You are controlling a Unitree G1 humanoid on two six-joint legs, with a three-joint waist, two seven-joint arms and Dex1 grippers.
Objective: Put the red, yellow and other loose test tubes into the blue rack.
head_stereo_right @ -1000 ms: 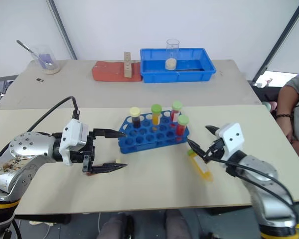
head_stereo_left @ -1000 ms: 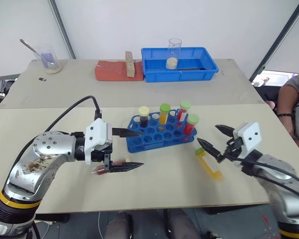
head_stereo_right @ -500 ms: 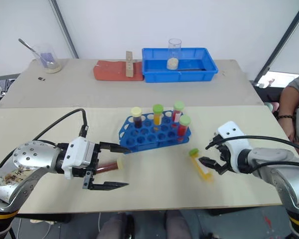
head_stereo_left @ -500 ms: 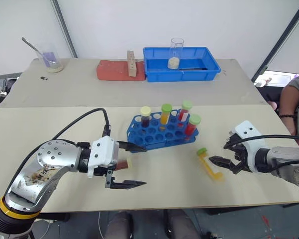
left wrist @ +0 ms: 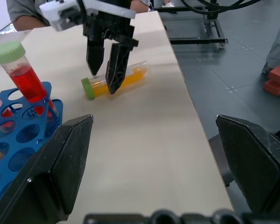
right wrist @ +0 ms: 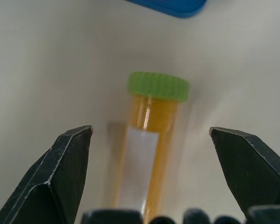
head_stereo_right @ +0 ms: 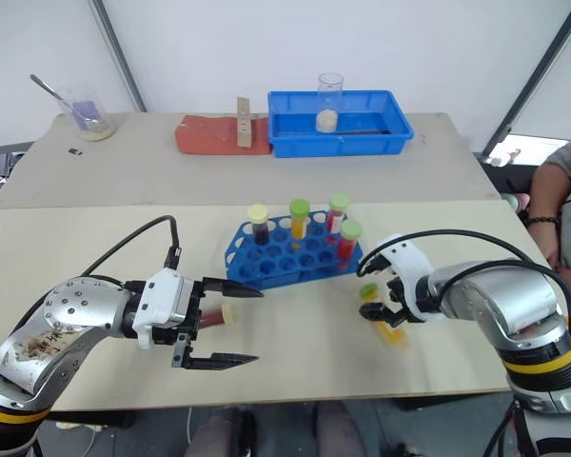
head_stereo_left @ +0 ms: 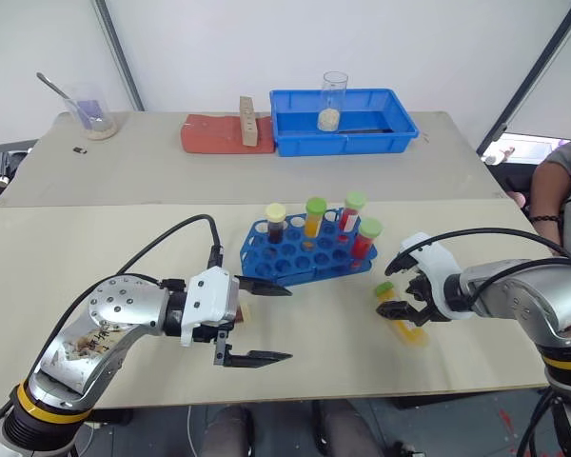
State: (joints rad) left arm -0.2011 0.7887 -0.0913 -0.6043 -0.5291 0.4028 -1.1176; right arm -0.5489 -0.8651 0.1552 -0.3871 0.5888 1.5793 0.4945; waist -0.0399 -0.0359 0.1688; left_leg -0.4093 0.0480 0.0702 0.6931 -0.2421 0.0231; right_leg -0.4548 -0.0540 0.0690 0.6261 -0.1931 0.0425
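The yellow tube point(right wrist: 141, 163), green-capped with a white label, lies flat on the table to the right of the blue rack point(head_stereo_left: 300, 259). My right gripper point(head_stereo_left: 403, 312) points down over it, open, one finger on each side, close above it. A dark red-brown tube point(head_stereo_right: 213, 320) with a cream cap lies on the table left of the rack, beneath my open left gripper point(head_stereo_left: 285, 324), untouched as far as I can see. Several capped tubes stand upright in the rack's far rows.
At the back of the far table sit a blue tray point(head_stereo_left: 362, 139) holding a glass beaker point(head_stereo_left: 334, 100), a red pad point(head_stereo_left: 209, 138) with a wooden block, and a beaker with a spoon point(head_stereo_left: 93, 116). A person point(head_stereo_left: 561, 195) sits at the right edge.
My right gripper has turned from nearly level to pointing downward and come over the yellow tube. The left gripper stays open above the dark tube, moved forward slightly.
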